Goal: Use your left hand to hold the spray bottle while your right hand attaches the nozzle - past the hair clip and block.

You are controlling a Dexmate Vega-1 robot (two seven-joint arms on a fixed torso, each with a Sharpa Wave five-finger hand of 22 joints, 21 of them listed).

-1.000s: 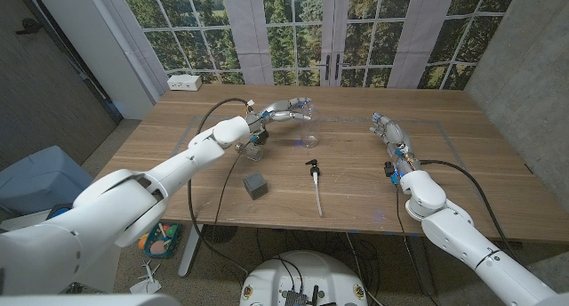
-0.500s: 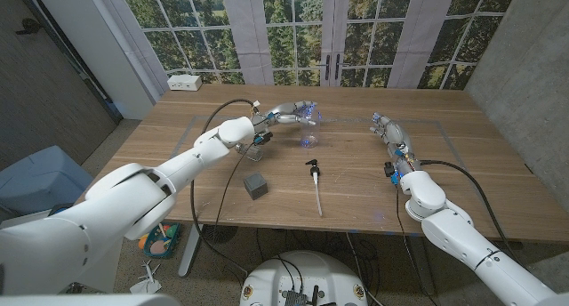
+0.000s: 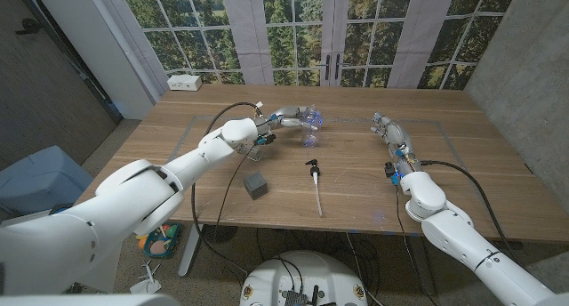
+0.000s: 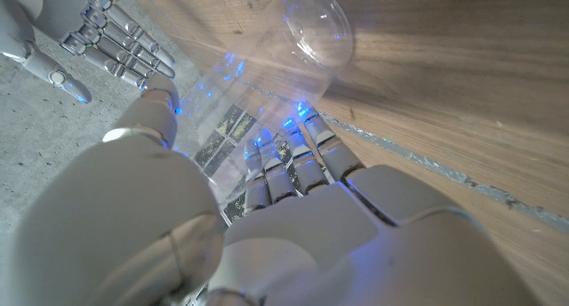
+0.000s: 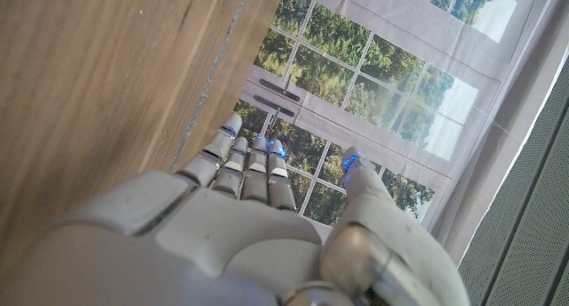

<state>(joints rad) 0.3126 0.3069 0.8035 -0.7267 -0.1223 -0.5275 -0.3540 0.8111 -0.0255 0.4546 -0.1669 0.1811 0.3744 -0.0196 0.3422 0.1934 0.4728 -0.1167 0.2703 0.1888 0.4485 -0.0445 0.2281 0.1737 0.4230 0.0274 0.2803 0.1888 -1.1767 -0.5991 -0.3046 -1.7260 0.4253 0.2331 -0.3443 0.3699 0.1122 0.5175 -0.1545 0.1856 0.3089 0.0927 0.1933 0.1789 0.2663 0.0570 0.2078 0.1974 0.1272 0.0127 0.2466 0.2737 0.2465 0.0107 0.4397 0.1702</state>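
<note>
Right robot hand beside wooden table, windows beyond

White-shelled arms, black cables, blue-lit fingertips

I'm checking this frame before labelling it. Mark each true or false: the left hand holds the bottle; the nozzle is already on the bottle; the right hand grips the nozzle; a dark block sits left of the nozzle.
1. The left hand holds the clear spray bottle: true.
2. The nozzle is on the bottle: false, it lies on the table.
3. The right hand grips the nozzle: false, it holds nothing.
4. A dark block sits left of the nozzle: true.
</note>
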